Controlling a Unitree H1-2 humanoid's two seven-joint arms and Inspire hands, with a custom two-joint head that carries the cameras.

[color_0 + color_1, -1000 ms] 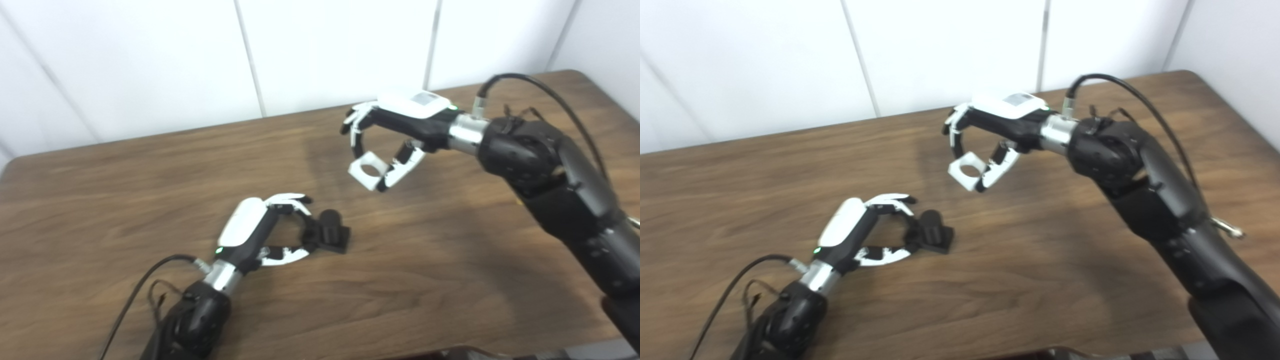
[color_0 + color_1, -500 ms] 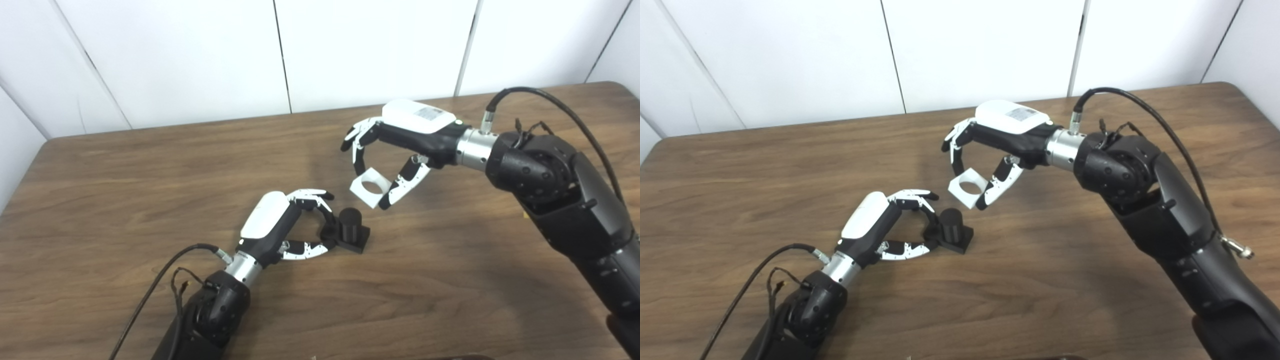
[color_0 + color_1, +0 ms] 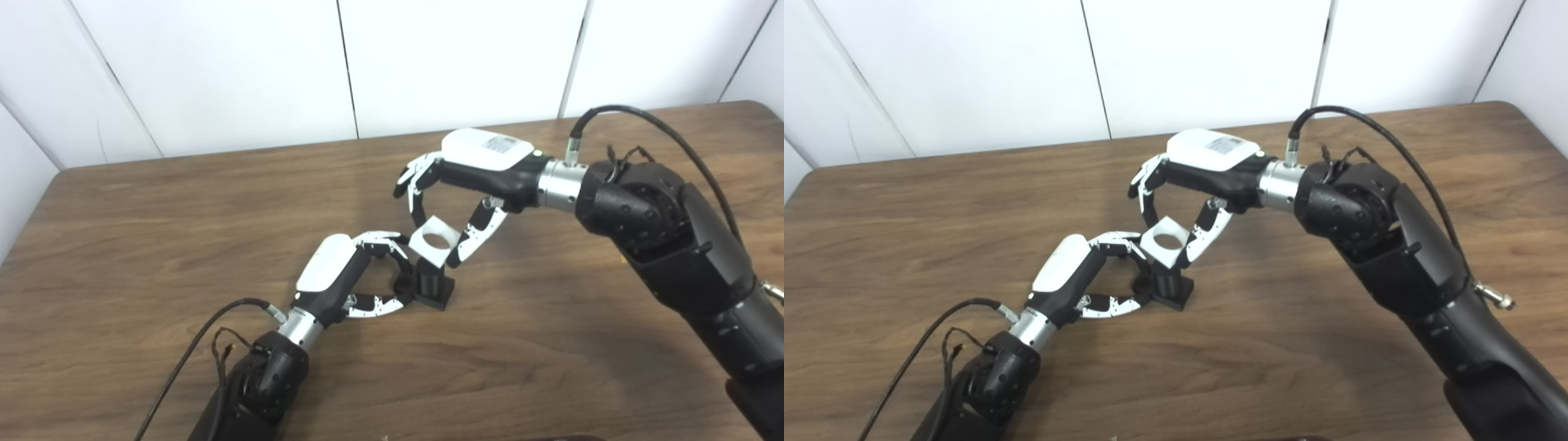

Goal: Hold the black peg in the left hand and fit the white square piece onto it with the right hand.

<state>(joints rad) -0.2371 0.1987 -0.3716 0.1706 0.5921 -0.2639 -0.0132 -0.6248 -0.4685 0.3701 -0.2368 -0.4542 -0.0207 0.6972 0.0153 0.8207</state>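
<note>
White square piece (image 3: 433, 241): just right of the frame's centre, held above the table and right over the top of the black peg; its round hole faces up, the piece a little tilted. It looks rigid, light and smooth, probably plastic, so likely to twist in a loose grip.
Hold on it: the right hand (image 3: 465, 184) pinches it by opposite outer edges, fingers on the upper-left side and thumb on the lower-right, leaving the hole free. That seems the right place to grip.
Black peg (image 3: 430, 282): upright on its square base, centre of the frame, standing on the wooden table (image 3: 153, 214); stiff, probably light.
Left hand (image 3: 358, 275): curled around the base from the left, fingertips touching it, steadying it.
Fit: whether the hole has met the peg tip, I cannot tell.
</note>
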